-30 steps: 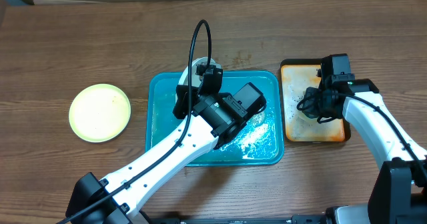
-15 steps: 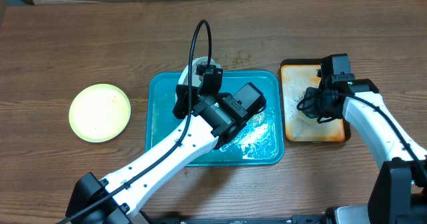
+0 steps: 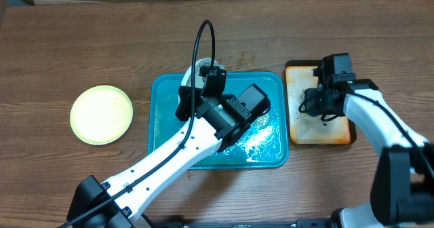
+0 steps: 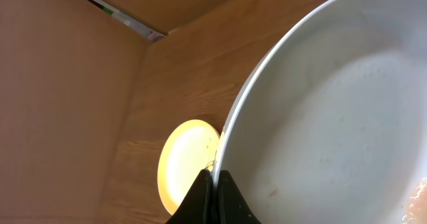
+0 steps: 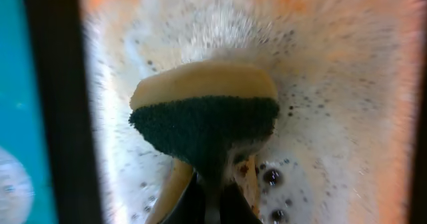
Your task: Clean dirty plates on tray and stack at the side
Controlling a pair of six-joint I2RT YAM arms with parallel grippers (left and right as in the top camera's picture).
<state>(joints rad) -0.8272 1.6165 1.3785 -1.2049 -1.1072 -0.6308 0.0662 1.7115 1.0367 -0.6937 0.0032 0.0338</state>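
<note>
Left claw (image 4: 215, 184): clamped on white plate (image 4: 333, 117) rim, at teal tray's (image 3: 163, 129) upper edge, centre. Right claw (image 5: 212, 197): gripping sponge (image 5: 207, 117) over foamy orange tray (image 3: 298, 79), right. Yellow plate (image 3: 102, 114): on tabletop (image 3: 81, 45), far left.

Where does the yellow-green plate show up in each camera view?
Overhead: the yellow-green plate lies on the table at far left, apart from the teal tray.
Left wrist: lower left of centre, beyond the rim of the white plate.
Right wrist: not in it.
Shared landmark: that white plate, pinched by the left pincer, in overhead and left wrist.
</note>
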